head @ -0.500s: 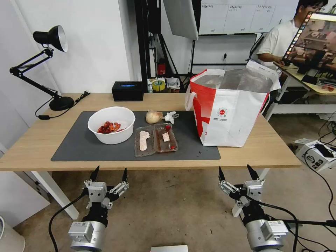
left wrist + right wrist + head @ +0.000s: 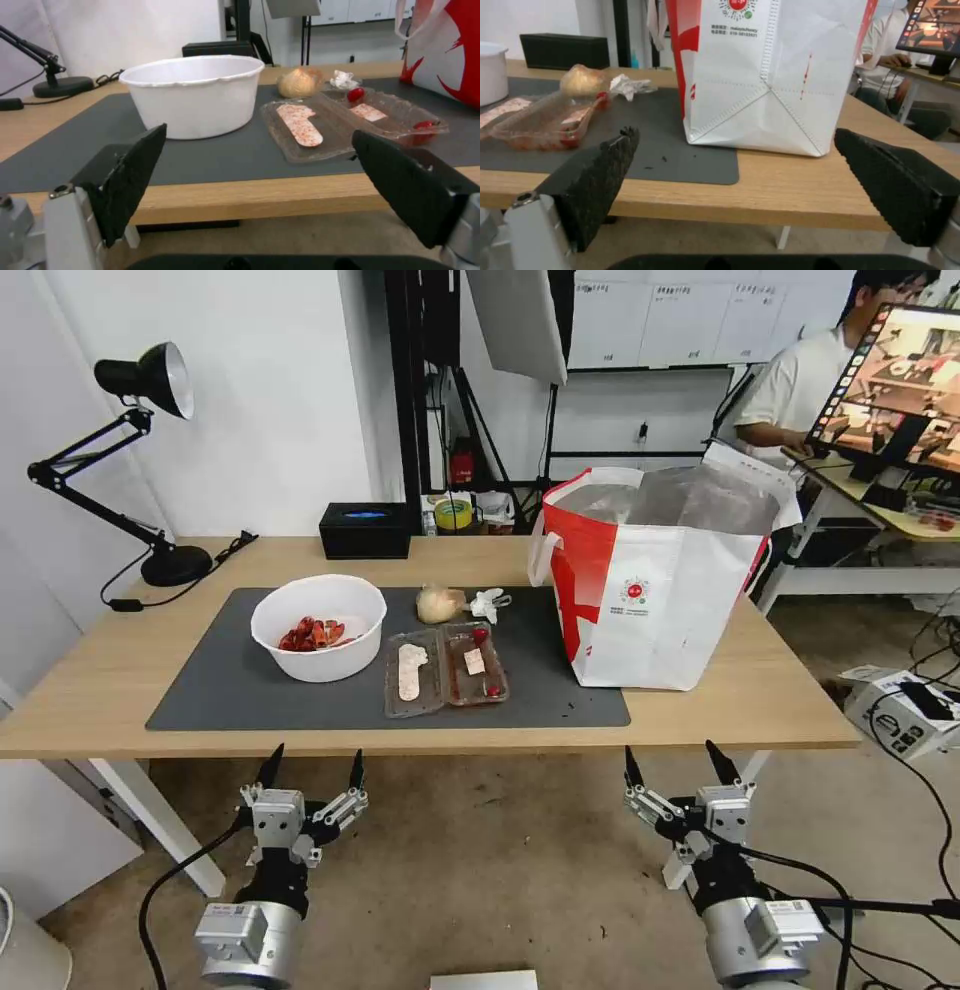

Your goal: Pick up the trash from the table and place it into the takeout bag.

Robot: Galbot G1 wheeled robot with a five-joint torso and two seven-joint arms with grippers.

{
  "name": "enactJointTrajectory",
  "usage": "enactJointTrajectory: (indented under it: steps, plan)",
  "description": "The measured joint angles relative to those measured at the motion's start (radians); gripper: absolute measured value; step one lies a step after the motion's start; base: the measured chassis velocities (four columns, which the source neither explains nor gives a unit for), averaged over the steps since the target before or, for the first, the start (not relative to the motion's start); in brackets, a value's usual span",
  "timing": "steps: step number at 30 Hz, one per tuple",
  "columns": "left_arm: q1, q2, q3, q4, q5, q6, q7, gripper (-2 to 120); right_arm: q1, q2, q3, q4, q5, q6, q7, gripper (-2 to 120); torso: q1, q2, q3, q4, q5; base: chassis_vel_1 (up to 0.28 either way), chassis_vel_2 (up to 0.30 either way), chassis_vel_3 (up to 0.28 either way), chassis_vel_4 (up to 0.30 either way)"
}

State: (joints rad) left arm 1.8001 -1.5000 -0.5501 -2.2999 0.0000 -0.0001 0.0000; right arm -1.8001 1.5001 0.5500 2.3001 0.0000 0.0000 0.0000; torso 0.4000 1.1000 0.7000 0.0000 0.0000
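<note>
On the table's (image 2: pixel 120 665) dark grey mat (image 2: pixel 230 690) sit a white bowl (image 2: pixel 318 627) (image 2: pixel 195 93) holding red shells, a clear two-part tray (image 2: pixel 445 668) (image 2: pixel 345 122) (image 2: pixel 540 120) with red smears, a tan rounded lump (image 2: pixel 439 603) (image 2: pixel 299 82) (image 2: pixel 581 80) and a small white plastic scrap (image 2: pixel 489 603) (image 2: pixel 344 78) (image 2: pixel 627 85). The red-and-white takeout bag (image 2: pixel 660 580) (image 2: pixel 775 75) stands open to their right. My left gripper (image 2: pixel 312 763) (image 2: pixel 260 180) and right gripper (image 2: pixel 674 758) (image 2: pixel 735 180) are held open and empty in front of the table's front edge.
A black desk lamp (image 2: pixel 140 450) stands at the table's far left, its cable trailing on the wood. A black box (image 2: pixel 365 529) sits at the back edge. To the right is a desk (image 2: pixel 880 510) with a monitor and a seated person. White boxes (image 2: pixel 900 710) lie on the floor.
</note>
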Motion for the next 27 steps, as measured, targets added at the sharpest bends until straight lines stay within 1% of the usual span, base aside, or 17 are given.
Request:
enactJointTrajectory:
  steps: [4, 7, 8, 11, 12, 14, 15, 17, 18, 21, 22, 24, 25, 27]
  plan:
    - [-0.006, 0.005, -0.001, 0.000, -0.011, 0.004, -0.002, 100, 0.002, -0.007, 0.003, 0.001, 0.008, -0.001, 0.000, 100, 0.000, 0.000, 0.000, 0.0000, 0.0001, 0.000, 0.000, 0.000, 0.000]
    - [-0.046, 0.043, -0.013, -0.020, -0.083, 0.032, -0.033, 100, 0.024, -0.069, 0.036, 0.018, 0.080, -0.040, 0.007, 100, 0.000, 0.000, 0.000, 0.0000, 0.0000, 0.000, 0.000, 0.000, 0.000]
    - [-0.046, 0.043, -0.013, -0.020, -0.083, 0.032, -0.033, 100, 0.024, -0.069, 0.036, 0.018, 0.080, -0.040, 0.007, 100, 0.000, 0.000, 0.000, 0.0000, 0.0000, 0.000, 0.000, 0.000, 0.000]
    - [-0.107, 0.100, -0.031, -0.048, -0.193, 0.076, -0.080, 100, 0.056, -0.160, 0.084, 0.043, 0.186, -0.097, 0.018, 100, 0.000, 0.000, 0.000, 0.0000, 0.0002, 0.000, 0.000, 0.000, 0.000]
    - [-0.107, 0.100, -0.031, -0.048, -0.193, 0.076, -0.080, 100, 0.056, -0.160, 0.084, 0.043, 0.186, -0.097, 0.018, 100, 0.000, 0.000, 0.000, 0.0000, 0.0002, 0.000, 0.000, 0.000, 0.000]
    - [-0.144, 0.135, -0.041, -0.065, -0.260, 0.102, -0.108, 100, 0.078, -0.219, 0.116, 0.059, 0.256, -0.135, 0.025, 100, 0.000, 0.000, 0.000, 0.0000, 0.0001, 0.000, 0.000, 0.000, 0.000]
    - [-0.144, 0.135, -0.041, -0.065, -0.260, 0.102, -0.108, 100, 0.078, -0.219, 0.116, 0.059, 0.256, -0.135, 0.025, 100, 0.000, 0.000, 0.000, 0.0000, 0.0001, 0.000, 0.000, 0.000, 0.000]
    - [-0.197, 0.185, -0.057, -0.090, -0.356, 0.140, -0.148, 100, 0.106, -0.300, 0.158, 0.081, 0.350, -0.185, 0.036, 100, 0.000, 0.000, 0.000, -0.0001, 0.0001, 0.000, 0.000, 0.000, 0.000]
    - [-0.197, 0.185, -0.057, -0.090, -0.356, 0.140, -0.148, 100, 0.106, -0.300, 0.158, 0.081, 0.350, -0.185, 0.036, 100, 0.000, 0.000, 0.000, -0.0001, 0.0001, 0.000, 0.000, 0.000, 0.000]
    - [-0.257, 0.241, -0.074, -0.117, -0.463, 0.183, -0.193, 100, 0.138, -0.388, 0.205, 0.104, 0.453, -0.241, 0.047, 100, 0.000, 0.000, 0.000, 0.0000, 0.0001, 0.000, 0.000, 0.000, 0.000]
    - [-0.257, 0.241, -0.074, -0.117, -0.463, 0.183, -0.193, 100, 0.138, -0.388, 0.205, 0.104, 0.453, -0.241, 0.047, 100, 0.000, 0.000, 0.000, 0.0000, 0.0001, 0.000, 0.000, 0.000, 0.000]
    - [-0.298, 0.281, -0.087, -0.137, -0.537, 0.212, -0.225, 100, 0.161, -0.453, 0.240, 0.123, 0.530, -0.282, 0.055, 100, 0.000, 0.000, 0.000, 0.0000, 0.0000, 0.000, 0.000, 0.000, 0.000]
    - [-0.298, 0.281, -0.087, -0.137, -0.537, 0.212, -0.225, 100, 0.161, -0.453, 0.240, 0.123, 0.530, -0.282, 0.055, 100, 0.000, 0.000, 0.000, 0.0000, 0.0000, 0.000, 0.000, 0.000, 0.000]
    - [-0.337, 0.317, -0.098, -0.155, -0.607, 0.240, -0.254, 100, 0.182, -0.512, 0.271, 0.138, 0.598, -0.318, 0.062, 100, 0.000, 0.000, 0.000, 0.0000, 0.0001, 0.000, 0.000, 0.000, 0.000]
